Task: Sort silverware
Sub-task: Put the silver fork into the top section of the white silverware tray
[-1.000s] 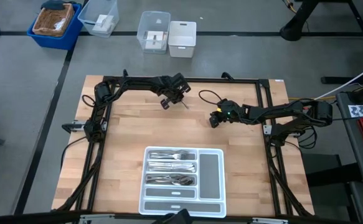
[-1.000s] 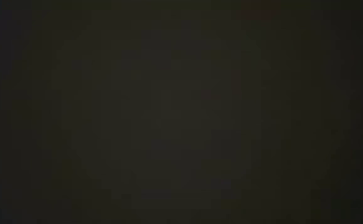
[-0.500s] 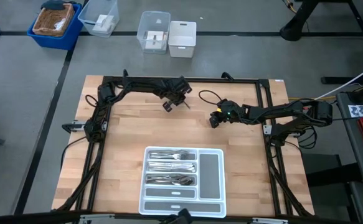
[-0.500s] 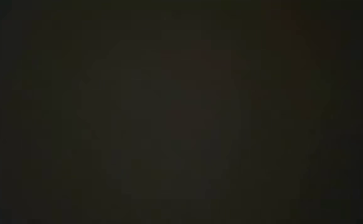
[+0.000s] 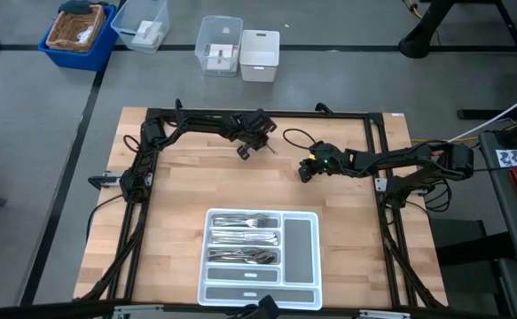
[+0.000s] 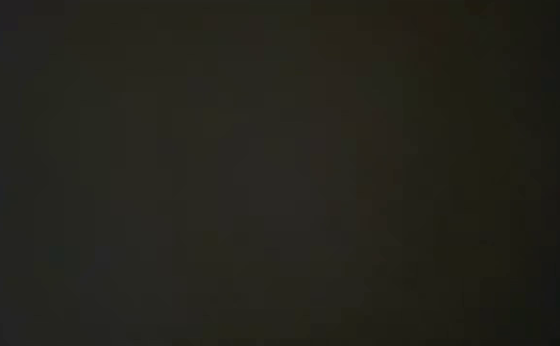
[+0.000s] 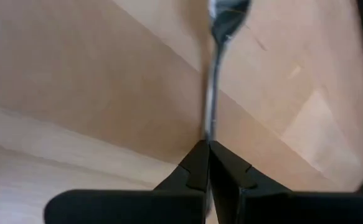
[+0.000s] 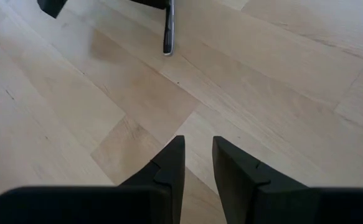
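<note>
The white tray (image 5: 304,244) sits on the near half of the bench (image 5: 178,213), and three of its crosswise compartments already hold silverware (image 5: 244,239), one stack above the other; a fork's tines show in the top row, though the kinds below are too small to tell apart; the long compartment on the tray's right side and the strip along its near edge look bare. No loose pieces show on the bare wood, so the sorting seems close to finished, with perhaps one piece left.

That piece is a spoon (image 7: 215,74), clamped partway along its handle in the left hand (image 7: 207,163), whose fingers are pressed together on it; the bowl points away from the wrist, over the wood. In the high view the left hand (image 5: 256,142) hangs over the far part of the bench, well apart from the tray; whether the spoon touches the surface cannot be told.

The right hand (image 8: 198,163) holds nothing, its fingers slightly apart with bare wood between them; it waits over the far right of the bench (image 5: 309,167), near the left hand, whose spoon shows ahead of it.

What remains, by my judgement, is carrying the spoon to the tray and laying it with its like; the low view is wholly dark.
</note>
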You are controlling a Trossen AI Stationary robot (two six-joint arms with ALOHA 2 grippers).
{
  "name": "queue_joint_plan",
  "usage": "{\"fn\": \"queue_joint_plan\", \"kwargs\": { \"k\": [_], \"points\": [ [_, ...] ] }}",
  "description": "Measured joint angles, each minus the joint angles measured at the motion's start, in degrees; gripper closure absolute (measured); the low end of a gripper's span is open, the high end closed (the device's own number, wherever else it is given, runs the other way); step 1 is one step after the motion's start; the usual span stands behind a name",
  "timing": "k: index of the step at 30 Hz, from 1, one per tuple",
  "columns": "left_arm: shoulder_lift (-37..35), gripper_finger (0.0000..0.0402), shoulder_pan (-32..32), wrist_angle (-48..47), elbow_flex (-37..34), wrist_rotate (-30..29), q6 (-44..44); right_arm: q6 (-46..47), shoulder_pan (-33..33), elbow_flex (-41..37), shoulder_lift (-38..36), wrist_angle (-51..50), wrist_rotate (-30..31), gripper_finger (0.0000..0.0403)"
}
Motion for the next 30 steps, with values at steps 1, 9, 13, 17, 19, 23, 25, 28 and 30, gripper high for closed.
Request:
{"fn": "queue_joint_plan", "kwargs": {
  "k": [1,9,13,17,19,23,25,28,30],
  "points": [
    [0.0,0.0400,0.0,0.7,0.0,0.0,-0.2,0.0,0.0,0.0,0.0,0.0,0.0,0.0320],
    [0.0,0.0400,-0.2,0.8,0.0,-1.1,-2.2,0.0,0.0,0.0,0.0,0.1,0.0,0.0320],
    [0.0,0.0400,-0.9,0.9,0.0,-3.5,-5.1,0.0,0.0,0.0,0.0,0.4,0.0,0.0320],
    [0.0,0.0400,-1.0,0.8,0.0,-3.4,-3.1,0.0,0.0,0.0,0.0,0.4,0.0,0.0320],
    [0.0,0.0400,-0.9,0.9,0.0,-1.5,-1.3,0.0,0.0,0.0,0.0,0.5,0.0,0.0320],
    [-1.2,0.0400,-0.9,0.8,0.0,2.2,4.3,-0.6,-0.7,0.1,0.0,2.3,-2.5,0.0320],
    [-2.3,0.0400,-0.9,0.3,0.0,2.6,6.4,-1.8,-1.5,1.0,0.2,3.2,-5.4,0.0320],
    [-4.2,0.0400,-0.9,0.2,0.0,2.7,9.3,-3.0,-3.1,3.8,1.8,3.8,-8.2,0.0320],
    [-5.6,0.0400,-0.7,-0.3,0.0,2.6,11.5,-3.1,-4.2,6.5,4.1,3.8,-9.0,0.0320]
  ]
}}
